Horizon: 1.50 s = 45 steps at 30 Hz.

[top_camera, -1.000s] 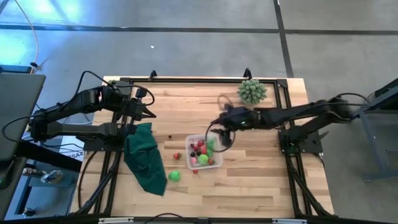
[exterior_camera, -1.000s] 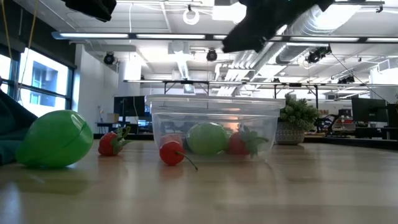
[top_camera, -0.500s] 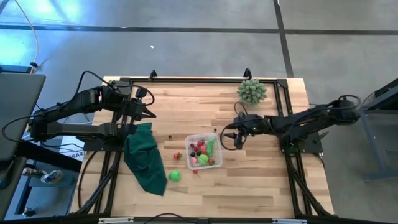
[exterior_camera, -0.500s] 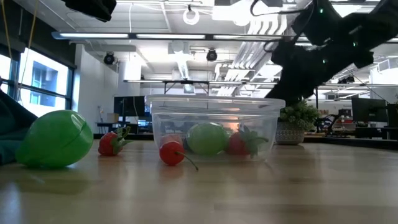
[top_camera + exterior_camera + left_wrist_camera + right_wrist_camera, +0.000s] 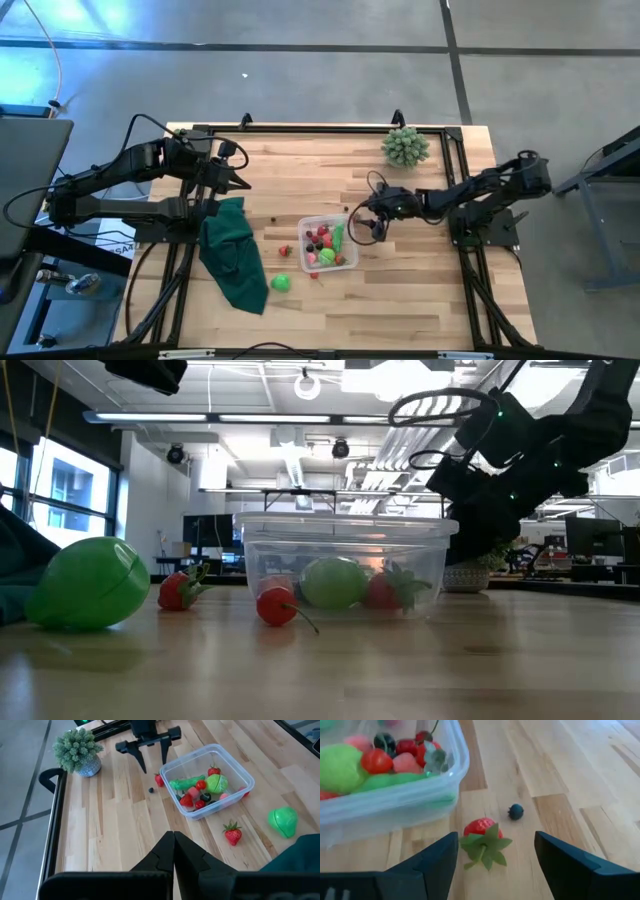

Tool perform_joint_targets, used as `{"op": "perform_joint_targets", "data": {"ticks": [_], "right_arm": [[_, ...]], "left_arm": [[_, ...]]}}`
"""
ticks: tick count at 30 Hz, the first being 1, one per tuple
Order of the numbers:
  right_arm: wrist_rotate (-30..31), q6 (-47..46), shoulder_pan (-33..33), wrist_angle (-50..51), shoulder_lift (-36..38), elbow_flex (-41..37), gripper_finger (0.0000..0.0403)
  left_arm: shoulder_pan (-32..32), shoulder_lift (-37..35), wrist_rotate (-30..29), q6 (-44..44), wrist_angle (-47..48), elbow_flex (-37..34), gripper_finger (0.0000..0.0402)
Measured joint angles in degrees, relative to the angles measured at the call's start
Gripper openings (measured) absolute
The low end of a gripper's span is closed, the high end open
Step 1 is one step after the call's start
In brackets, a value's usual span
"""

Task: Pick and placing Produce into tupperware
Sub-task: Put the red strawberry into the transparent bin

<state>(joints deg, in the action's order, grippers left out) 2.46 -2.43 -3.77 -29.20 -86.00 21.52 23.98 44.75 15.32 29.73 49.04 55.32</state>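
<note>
**While lined up on a loose strawberry: produce sorting, part filled**

Step in hand, by judgement: approach to next pick. Right gripper (image 5: pixel 148 751) low over table beside tupperware (image 5: pixel 327 242), fingers spread wide, holding nothing, aimed at strawberry (image 5: pixel 481 831) lying just outside container wall, tiny dark berry (image 5: pixel 516 811) near it. Next move calls for lowering straight, straddling red body rather than leafy cap, then closing gently.

Left gripper (image 5: pixel 173 851) pinched shut, empty, parked above table's far-left side near green cloth (image 5: pixel 234 252).

Tupperware: clear thin plastic, square, rounded corners; holds glossy red, pink, green pieces. Outside: another strawberry (image 5: pixel 232 833), smooth green fruit (image 5: pixel 282 819), small red stemmed piece (image 5: pixel 276 606). Table (image 5: pixel 420 290): pale wood planks
</note>
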Motion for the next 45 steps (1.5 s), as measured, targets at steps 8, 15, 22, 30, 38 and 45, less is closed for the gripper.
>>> {"op": "perform_joint_targets", "data": {"ticks": [8,15,22,30,38,45], "right_arm": [[-2.08,1.94,0.0,-2.04,-3.21,0.0,0.026],[-3.58,3.7,0.0,-2.48,-5.46,1.05,0.026],[-4.58,5.23,0.02,-2.34,-7.89,2.94,0.026],[-4.68,6.14,-0.01,-2.06,-9.59,4.45,0.026],[-4.66,5.94,-0.02,-1.25,-9.94,4.7,0.026],[-4.47,4.65,-0.34,-0.36,-9.94,4.7,0.0257]], "left_arm": [[0.01,0.0,-0.01,0.01,0.0,-0.01,0.0001],[0.01,0.0,0.01,-0.01,0.0,0.01,0.0001],[0.01,0.0,-0.01,-0.01,0.0,0.01,0.0001],[0.01,0.0,0.01,-0.01,0.0,0.01,0.0001],[0.01,0.0,0.0,0.01,-0.01,0.01,0.0001],[0.01,0.0,0.01,-0.01,-0.01,-0.01,0.0001]]}}
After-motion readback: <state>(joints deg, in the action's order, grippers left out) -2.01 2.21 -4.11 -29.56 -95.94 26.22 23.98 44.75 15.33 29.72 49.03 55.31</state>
